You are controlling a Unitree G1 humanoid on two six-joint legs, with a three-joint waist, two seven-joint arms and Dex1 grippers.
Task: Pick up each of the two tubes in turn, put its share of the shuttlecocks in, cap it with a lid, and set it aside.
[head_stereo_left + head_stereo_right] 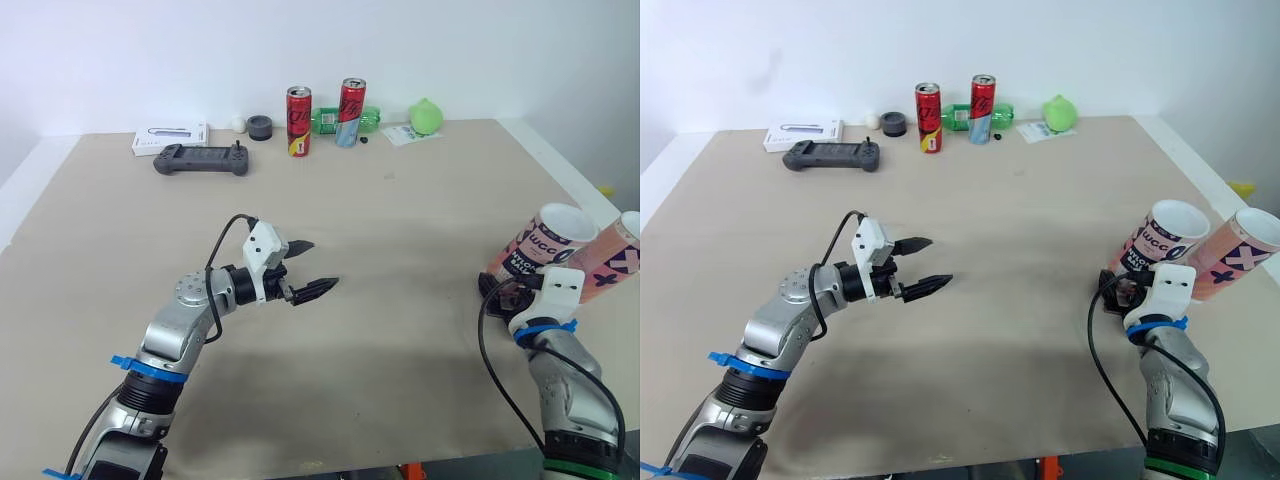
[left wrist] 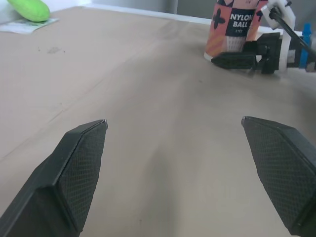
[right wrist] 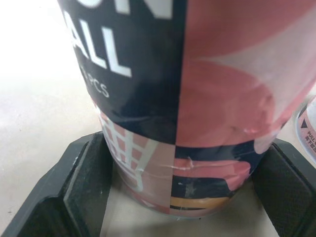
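Note:
Two pink and navy shuttlecock tubes stand with white tops near the table's right edge: one tube (image 1: 545,245) marked "NYLON BALL", and a second tube (image 1: 612,258) just to its right. My right gripper (image 1: 505,293) is at the first tube's base (image 3: 197,123), open, with a black finger (image 3: 84,182) close on each side; I cannot tell whether they touch it. My left gripper (image 1: 322,264) hovers open over bare table left of centre, nothing between its fingers (image 2: 74,168). It points toward the tubes.
Along the far edge lie a white box (image 1: 170,137), a dark game controller (image 1: 202,159), a small dark round lid-like object (image 1: 260,127), two red cans (image 1: 299,121), a green bottle (image 1: 325,121) and a green rounded object (image 1: 425,116). The table's right edge runs just beyond the tubes.

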